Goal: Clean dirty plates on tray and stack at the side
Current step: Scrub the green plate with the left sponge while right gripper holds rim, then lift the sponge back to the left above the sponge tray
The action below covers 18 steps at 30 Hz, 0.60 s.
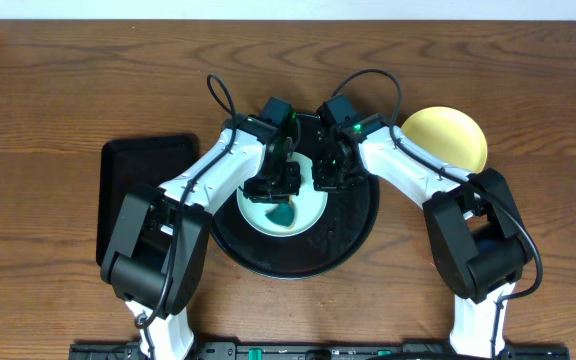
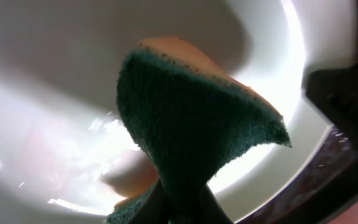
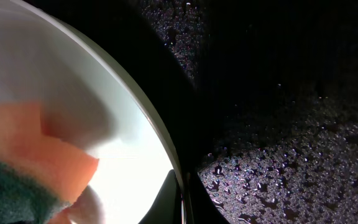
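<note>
The brown wood-grain tabletop [image 1: 48, 80] carried the round black tray [image 1: 353, 235] at its centre, a rectangular black tray [image 1: 128, 170] at the left and a pale yellow plate [image 1: 446, 138] set apart at the far right. A pale mint plate [image 1: 311, 207] lay inside the round tray. Both arms met over it, their wrists near each other.

The left gripper [image 1: 280, 200] pinched a green-and-orange sponge [image 2: 191, 137], folded and pressed onto the plate's floor. The right gripper [image 1: 320, 185] appeared clamped across the plate's rim [image 3: 160, 143], one finger [image 3: 168, 194] inside. Water droplets [image 3: 229, 168] beaded the tray beside it.

The likeliest trouble was slip. On a wet tray with only a rim pinch, hard scrubbing could skid or tip the plate out of the right fingers. The bent sponge might twist loose.
</note>
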Motion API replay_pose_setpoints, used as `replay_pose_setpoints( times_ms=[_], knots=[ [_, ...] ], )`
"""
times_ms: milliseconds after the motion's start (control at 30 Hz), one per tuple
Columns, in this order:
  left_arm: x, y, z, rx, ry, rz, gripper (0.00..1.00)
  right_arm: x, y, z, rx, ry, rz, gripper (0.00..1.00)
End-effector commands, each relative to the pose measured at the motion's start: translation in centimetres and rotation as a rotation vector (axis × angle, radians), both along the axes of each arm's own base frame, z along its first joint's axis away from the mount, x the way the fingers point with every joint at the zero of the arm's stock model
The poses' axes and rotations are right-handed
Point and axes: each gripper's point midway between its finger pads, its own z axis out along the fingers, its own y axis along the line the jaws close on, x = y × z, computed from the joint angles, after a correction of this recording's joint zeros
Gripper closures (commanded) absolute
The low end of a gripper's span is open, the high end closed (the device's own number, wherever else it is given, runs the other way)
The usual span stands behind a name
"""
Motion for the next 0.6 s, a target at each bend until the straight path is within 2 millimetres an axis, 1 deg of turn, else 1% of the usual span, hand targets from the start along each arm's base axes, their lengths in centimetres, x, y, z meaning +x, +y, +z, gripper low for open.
replay_pose_setpoints(
  times_ms=[0, 67, 100, 133, 167, 233, 267, 333, 400, 500, 567],
  knots=[
    [1.5, -1.0, -0.2, -0.047, -0.054, -0.008, 0.92, -0.6, -0.2, -1.0, -0.031, 0.023, -0.009, 0.99],
    [2.9, -0.4, -0.4, 0.002, -0.119, -0.001, 0.92, -0.6, -0.2, -1.0, -0.031, 0.023, -0.009, 0.99],
    [3.9, 0.4, -0.5, 0.05, -0.165, 0.006, 0.92, -0.6, -0.2, -1.0, -0.031, 0.023, -0.009, 0.99],
    [4.4, 0.8, -0.5, 0.078, -0.191, 0.011, 0.92, -0.6, -0.2, -1.0, -0.031, 0.024, -0.009, 0.99],
    [5.7, 2.1, -0.5, 0.159, -0.253, 0.026, 0.92, -0.6, -0.2, -1.1, -0.031, 0.024, -0.009, 0.99],
    [6.6, 3.6, -0.4, 0.244, -0.302, 0.04, 0.92, -0.6, -0.2, -1.1, -0.032, 0.025, -0.009, 0.99],
    [7.0, 4.6, -0.3, 0.304, -0.329, 0.051, 0.93, -0.6, -0.2, -1.1, -0.032, 0.025, -0.009, 0.99],
    [7.6, 6.1, 0.1, 0.391, -0.364, 0.065, 0.92, -0.6, -0.2, -1.1, -0.032, 0.024, -0.009, 0.99],
    [7.8, 7.7, 1.2, 0.468, -0.394, 0.103, 0.92, -0.6, -0.2, -1.1, -0.032, 0.024, -0.009, 0.99],
    [7.7, 8.3, 2.7, 0.468, -0.404, 0.123, 0.93, -0.6, -0.2, -1.1, -0.032, 0.024, -0.009, 0.99],
    [7.5, 9.0, 4.1, 0.467, -0.4, 0.156, 0.93, -0.6, -0.2, -1.1, -0.032, 0.024, -0.009, 0.99]
  ],
)
